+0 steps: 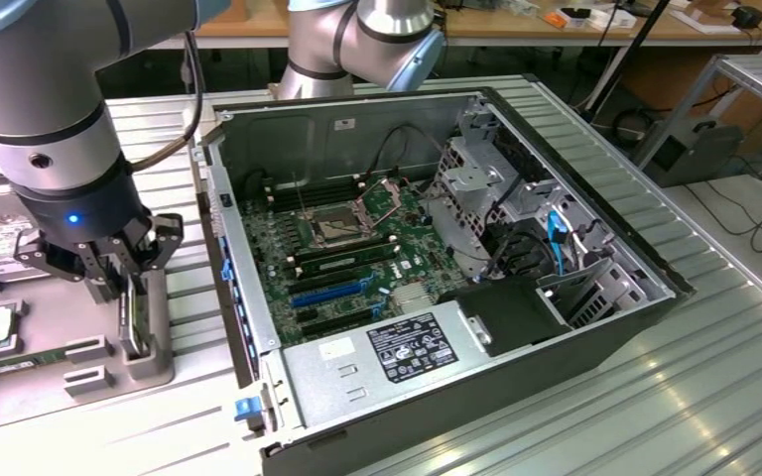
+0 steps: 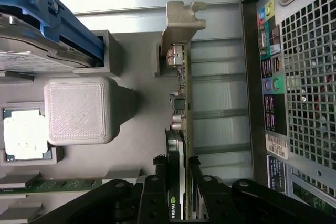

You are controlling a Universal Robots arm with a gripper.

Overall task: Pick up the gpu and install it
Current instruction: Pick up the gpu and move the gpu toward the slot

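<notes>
The gpu (image 1: 131,315) (image 2: 182,103) stands on edge in a slot of the gray holder (image 1: 37,397) beside the open computer case (image 1: 242,327). In the wrist view its long axis runs alongside the case's rear panel (image 2: 273,82), with the silver bracket (image 2: 178,24) at the end away from the fingers. It is a thin card with small chips along its edge. The gripper (image 1: 119,286) (image 2: 178,179) pinches the card between its black fingers (image 2: 155,192), near a small Nvidia eye logo (image 2: 173,201). The print on the power supply label (image 1: 408,347) is too small to read.
</notes>
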